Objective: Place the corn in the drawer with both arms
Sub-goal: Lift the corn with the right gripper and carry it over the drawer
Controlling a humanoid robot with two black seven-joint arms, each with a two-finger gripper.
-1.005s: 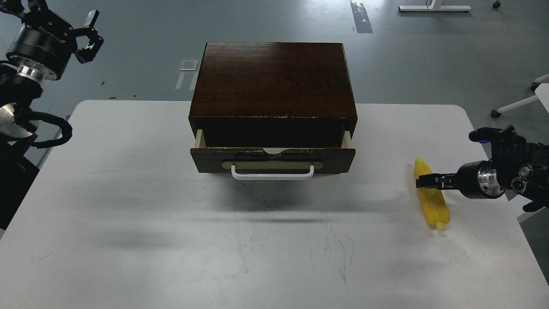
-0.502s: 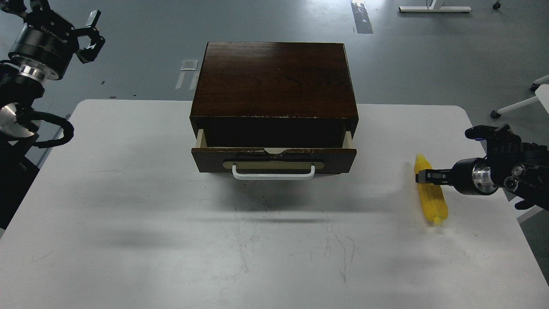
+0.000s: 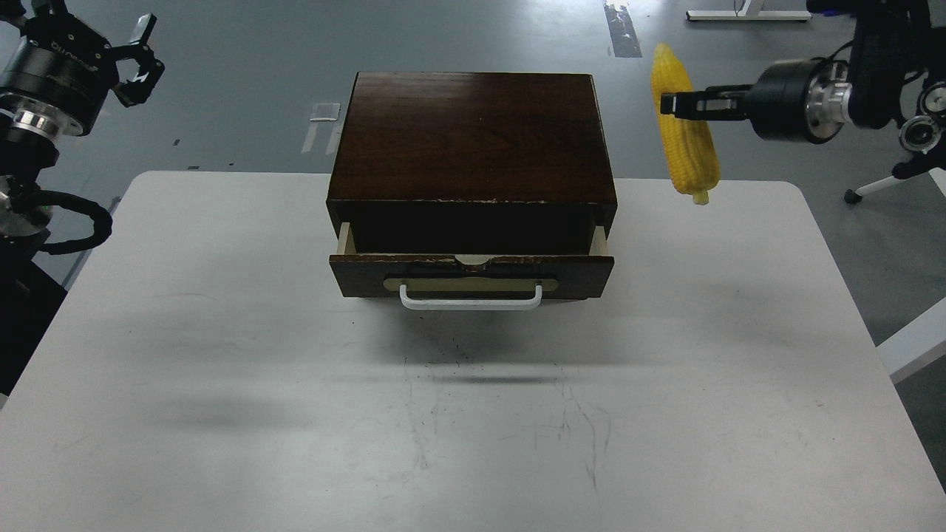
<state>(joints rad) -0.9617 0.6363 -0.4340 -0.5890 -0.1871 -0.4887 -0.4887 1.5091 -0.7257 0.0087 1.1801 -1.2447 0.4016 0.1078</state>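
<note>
- Grey floor surrounds a white worktop [image 3: 222,414]; the dark wooden box sits at upper centre, its drawer [image 3: 471,275] pulled partly out toward the lower frame.
- At upper right, the right pincer [image 3: 676,104] pinches the corn [image 3: 687,144] near its upper third, the cob hanging almost upright in the air, right of the box and well above the worktop.
- Risk: gripped off-centre, the cob could swing or slip during travel.
- Risk: the drawer opening looks narrow front to back; a cob lowered upright may catch the box's front lip or the drawer front.
- At upper left, the left pincer [image 3: 133,55] is spread and holds nothing, well clear of the box.
- Open worktop lies on both sides of the box.
</note>
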